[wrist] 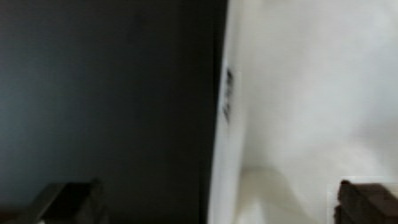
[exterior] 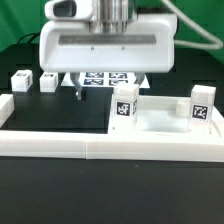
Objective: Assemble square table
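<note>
The white square slab (exterior: 160,122) lies on the black table at the exterior view's right. Its edge with a small tag (wrist: 228,85) runs down the middle of the wrist view. Two tagged white leg blocks (exterior: 124,103) (exterior: 201,103) stand upright on the slab. Two more leg blocks (exterior: 20,82) (exterior: 47,80) sit loose on the table at the exterior view's left. My gripper (wrist: 221,208) hangs open above the slab's edge. One dark finger (wrist: 71,200) is over the table, the other (wrist: 370,200) over the slab. Nothing is held. The hand's white body (exterior: 105,45) fills the top of the exterior view.
A low white border wall (exterior: 100,147) runs along the front and up the exterior view's left side (exterior: 5,106). The marker board (exterior: 105,78) lies flat behind the slab, under the hand.
</note>
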`<state>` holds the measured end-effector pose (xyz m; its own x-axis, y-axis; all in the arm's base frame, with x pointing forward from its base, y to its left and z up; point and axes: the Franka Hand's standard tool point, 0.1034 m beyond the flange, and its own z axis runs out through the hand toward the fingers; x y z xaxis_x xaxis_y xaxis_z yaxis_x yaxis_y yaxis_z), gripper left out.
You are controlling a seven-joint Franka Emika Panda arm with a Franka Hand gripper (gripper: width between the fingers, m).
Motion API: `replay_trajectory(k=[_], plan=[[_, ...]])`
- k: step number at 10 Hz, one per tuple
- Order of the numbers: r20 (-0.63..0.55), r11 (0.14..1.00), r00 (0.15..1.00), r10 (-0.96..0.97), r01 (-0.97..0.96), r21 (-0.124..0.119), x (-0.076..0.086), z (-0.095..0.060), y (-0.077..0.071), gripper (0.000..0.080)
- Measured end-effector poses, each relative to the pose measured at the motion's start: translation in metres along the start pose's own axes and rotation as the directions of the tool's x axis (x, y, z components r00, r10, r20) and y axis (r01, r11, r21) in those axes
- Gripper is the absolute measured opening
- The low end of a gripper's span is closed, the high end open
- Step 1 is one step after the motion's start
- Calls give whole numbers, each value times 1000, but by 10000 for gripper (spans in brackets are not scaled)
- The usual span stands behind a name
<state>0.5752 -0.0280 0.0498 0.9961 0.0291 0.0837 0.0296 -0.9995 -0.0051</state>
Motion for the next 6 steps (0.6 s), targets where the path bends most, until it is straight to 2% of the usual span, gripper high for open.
replay_trajectory(k=[3,5,6], plan=[[29,999,999,38,-37,-14,-8,24,-3,649],[55,997,995,79,-79,-4,-11,25,-1,649],[53,994,993,108,-108,-7,-10,26,0,649]])
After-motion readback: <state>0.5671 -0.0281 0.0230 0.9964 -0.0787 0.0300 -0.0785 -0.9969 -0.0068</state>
